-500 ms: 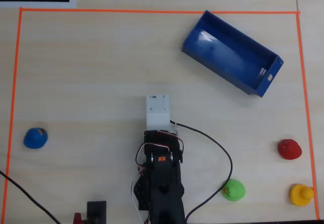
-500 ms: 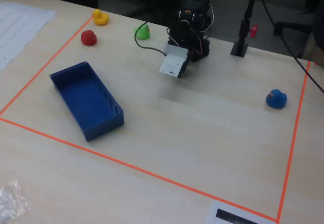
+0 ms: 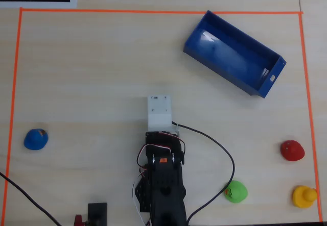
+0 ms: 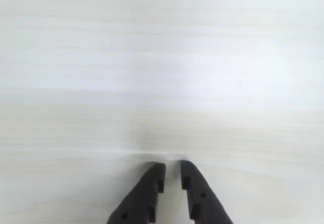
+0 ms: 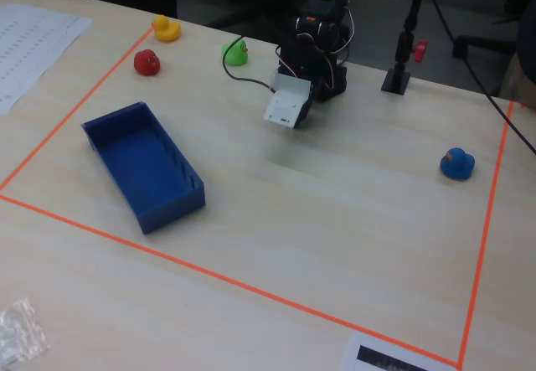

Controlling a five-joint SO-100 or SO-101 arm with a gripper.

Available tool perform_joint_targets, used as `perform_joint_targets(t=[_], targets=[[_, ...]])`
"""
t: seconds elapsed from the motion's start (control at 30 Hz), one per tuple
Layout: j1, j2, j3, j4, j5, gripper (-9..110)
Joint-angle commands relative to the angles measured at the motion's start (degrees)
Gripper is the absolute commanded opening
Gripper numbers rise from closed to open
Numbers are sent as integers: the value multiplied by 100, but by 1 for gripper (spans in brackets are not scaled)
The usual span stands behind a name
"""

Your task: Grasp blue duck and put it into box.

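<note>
pale wood table (image 3: 92,73) | claw (image 4: 172,171) nearly pressed together, empty | blue duck (image 3: 36,139) far left, unobstructed | box (image 3: 232,52) upper right

Green (image 3: 235,191), red (image 3: 292,150), yellow toys (image 3: 304,196).

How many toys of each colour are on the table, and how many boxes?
Blue duck: 1
Green toy: 1
Red toy: 1
Yellow toy: 1
Box: 1
Total: 5 things, 4 toys and 1 box.
</note>
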Motion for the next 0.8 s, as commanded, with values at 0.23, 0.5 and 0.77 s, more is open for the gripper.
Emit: perform_joint_targets(t=[0.23,0.5,0.77], targets=[[79,9,-9,97,-18,0],[79,9,-9,97,-18,0],[158,9,-9,97,-18,0]])
